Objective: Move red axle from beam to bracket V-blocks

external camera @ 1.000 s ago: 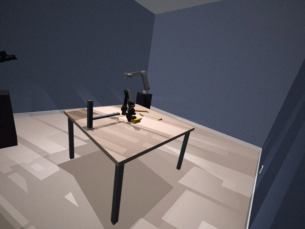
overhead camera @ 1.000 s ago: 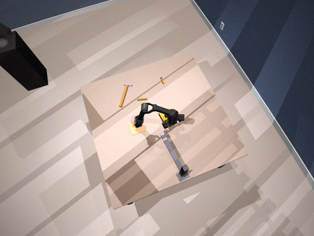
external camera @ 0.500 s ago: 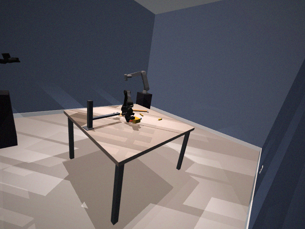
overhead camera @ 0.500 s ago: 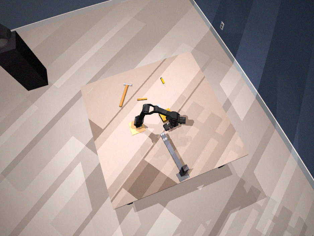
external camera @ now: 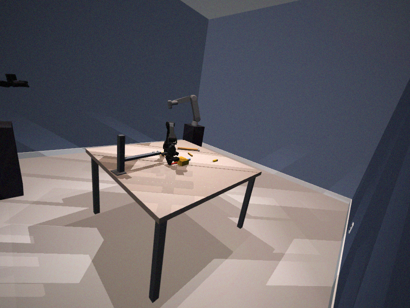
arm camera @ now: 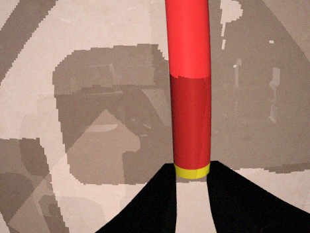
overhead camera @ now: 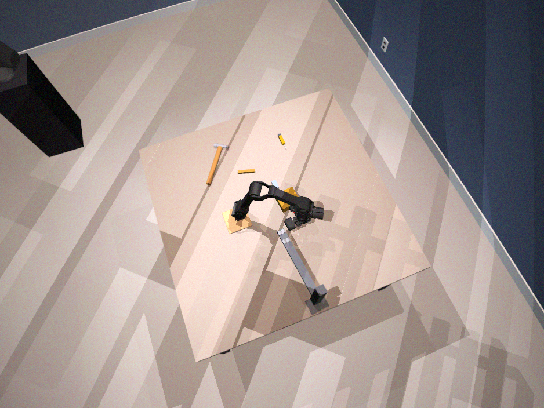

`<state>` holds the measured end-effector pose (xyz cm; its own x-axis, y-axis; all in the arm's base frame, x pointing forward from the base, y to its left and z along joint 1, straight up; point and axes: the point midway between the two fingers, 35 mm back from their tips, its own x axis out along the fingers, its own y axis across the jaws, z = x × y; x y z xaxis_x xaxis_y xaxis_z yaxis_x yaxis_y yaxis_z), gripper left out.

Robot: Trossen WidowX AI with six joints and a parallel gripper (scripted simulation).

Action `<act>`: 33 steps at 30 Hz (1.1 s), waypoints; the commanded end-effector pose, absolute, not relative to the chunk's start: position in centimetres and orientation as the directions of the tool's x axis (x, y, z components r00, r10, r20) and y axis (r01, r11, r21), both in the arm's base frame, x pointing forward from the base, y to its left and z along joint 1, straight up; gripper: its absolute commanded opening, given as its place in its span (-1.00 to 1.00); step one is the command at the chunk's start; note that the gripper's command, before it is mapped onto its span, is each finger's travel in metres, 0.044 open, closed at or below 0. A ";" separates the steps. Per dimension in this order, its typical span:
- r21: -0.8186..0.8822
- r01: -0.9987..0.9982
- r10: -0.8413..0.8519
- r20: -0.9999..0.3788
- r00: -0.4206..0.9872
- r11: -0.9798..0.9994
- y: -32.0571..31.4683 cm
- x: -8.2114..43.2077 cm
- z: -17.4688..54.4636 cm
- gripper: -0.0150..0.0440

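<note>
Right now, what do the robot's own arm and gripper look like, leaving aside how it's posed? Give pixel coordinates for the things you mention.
The arm [overhead camera: 287, 196] [external camera: 170, 133] is black, with chunky rounded joints and blocky links. The gripper [arm camera: 190, 172] has two black fingers that narrow toward their tips. I can't make out any cables or markings.

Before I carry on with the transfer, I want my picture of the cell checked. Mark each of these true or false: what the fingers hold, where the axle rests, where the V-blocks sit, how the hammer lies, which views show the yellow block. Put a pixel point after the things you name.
1. The fingers [overhead camera: 290, 223] [external camera: 169, 161] are shut on the red axle [external camera: 174, 162] [arm camera: 190, 83] near its yellow-banded end. True.
2. The axle rests in the V-blocks [overhead camera: 286, 240] [external camera: 156, 152]. False: the fingers hold it.
3. The V-blocks sit on top of the upright post [overhead camera: 317, 295] [external camera: 120, 152]. False: they sit at the far end of the bar reaching out from it.
4. The orange-handled hammer [overhead camera: 214, 164] [external camera: 188, 148] lies on the table [overhead camera: 351, 175] [external camera: 198, 179]. True.
5. The yellow block [overhead camera: 291, 191] [external camera: 182, 161] shows in the wrist view. False: only the top and exterior views show it.
</note>
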<state>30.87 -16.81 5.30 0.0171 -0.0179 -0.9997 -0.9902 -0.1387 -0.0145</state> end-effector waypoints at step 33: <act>-0.017 -0.989 -0.018 -1.000 0.020 -0.145 -17.3 31.2 5.7 1.00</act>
